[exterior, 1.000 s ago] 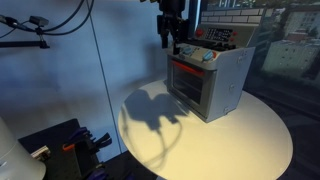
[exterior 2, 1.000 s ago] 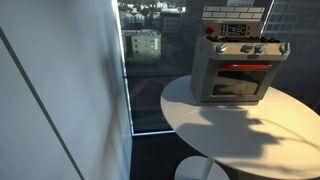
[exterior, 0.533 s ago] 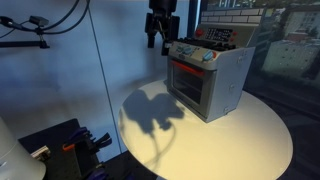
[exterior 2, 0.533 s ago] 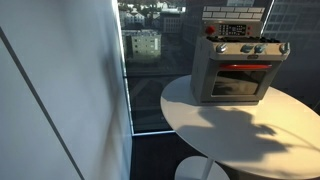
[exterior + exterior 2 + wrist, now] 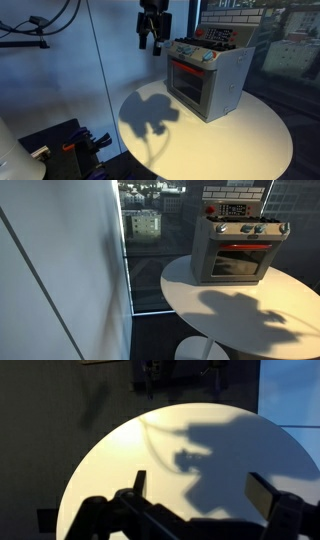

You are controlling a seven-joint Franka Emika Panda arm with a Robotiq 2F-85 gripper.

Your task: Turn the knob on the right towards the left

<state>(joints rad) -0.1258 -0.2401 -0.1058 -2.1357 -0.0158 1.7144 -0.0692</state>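
A grey toy oven (image 5: 208, 80) with a red door handle stands on the round white table (image 5: 240, 140); it also shows in an exterior view (image 5: 238, 250). A row of small knobs (image 5: 196, 52) runs along its top front edge, also seen in an exterior view (image 5: 253, 228). My gripper (image 5: 151, 40) hangs in the air to the left of the oven, apart from it, above the table's edge. In the wrist view the gripper (image 5: 200, 488) is open and empty, with only the white table (image 5: 110, 450) and its own shadow below. The oven is out of the wrist view.
A large window with a city view stands behind the oven (image 5: 150, 225). A white wall panel (image 5: 60, 270) fills the near side. Dark equipment sits beside the table, and cables hang in the air.
My gripper has moved away from the oven's knobs, to the left. Its shadow on the table has shifted left with it. The oven has not moved.
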